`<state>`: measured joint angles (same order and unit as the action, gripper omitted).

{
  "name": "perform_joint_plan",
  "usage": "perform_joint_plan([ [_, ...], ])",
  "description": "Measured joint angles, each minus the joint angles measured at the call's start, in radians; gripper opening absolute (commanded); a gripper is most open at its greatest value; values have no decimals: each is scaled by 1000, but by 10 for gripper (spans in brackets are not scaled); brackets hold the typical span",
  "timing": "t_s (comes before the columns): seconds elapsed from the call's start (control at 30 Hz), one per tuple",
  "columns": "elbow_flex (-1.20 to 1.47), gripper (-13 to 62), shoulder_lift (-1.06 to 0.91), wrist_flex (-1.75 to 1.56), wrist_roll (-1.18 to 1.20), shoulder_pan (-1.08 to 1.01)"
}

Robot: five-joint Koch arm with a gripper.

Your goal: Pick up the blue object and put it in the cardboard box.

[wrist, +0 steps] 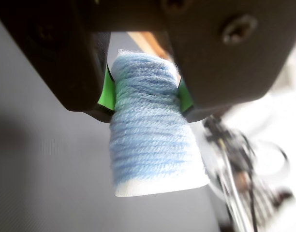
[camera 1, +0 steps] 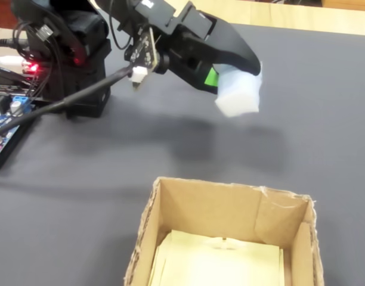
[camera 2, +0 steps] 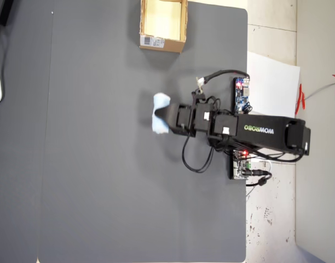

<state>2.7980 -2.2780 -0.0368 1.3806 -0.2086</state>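
Note:
The blue object [wrist: 153,140] is a pale blue yarn-wound pad with a white end. My gripper [wrist: 145,94] is shut on it, its green-lined pads [wrist: 106,91] pinching its middle. In the fixed view the gripper [camera 1: 225,78] holds the blue object [camera 1: 238,92] in the air above the dark mat, beyond the cardboard box [camera 1: 221,211], whose open top shows a pale yellowish inside. From overhead, the blue object [camera 2: 160,114] sticks out on both sides of the gripper [camera 2: 166,116]. The cardboard box [camera 2: 157,43] stands at the mat's top edge, with a barcode label on its side.
The arm's base [camera 1: 75,53], with cables and lit circuit boards [camera 1: 9,113], stands at the left in the fixed view. Overhead, a white paper sheet [camera 2: 274,82] lies off the mat beside the boards [camera 2: 242,93]. The dark mat [camera 2: 102,181] runs wide to the left.

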Motion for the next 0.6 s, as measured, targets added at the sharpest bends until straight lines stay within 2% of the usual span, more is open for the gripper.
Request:
perform_joint_plan([
  [0.13, -48, 92, 0, 9, -147, -120],
  [0.37, -202, 92, 2, 109, -262, -258],
  [0.43, -272, 92, 32, 130, -282, -321],
  [0.53, -463, 92, 215, 170, -288, -407],
  [0.6, -482, 93, 242, 172, -290, -422],
])
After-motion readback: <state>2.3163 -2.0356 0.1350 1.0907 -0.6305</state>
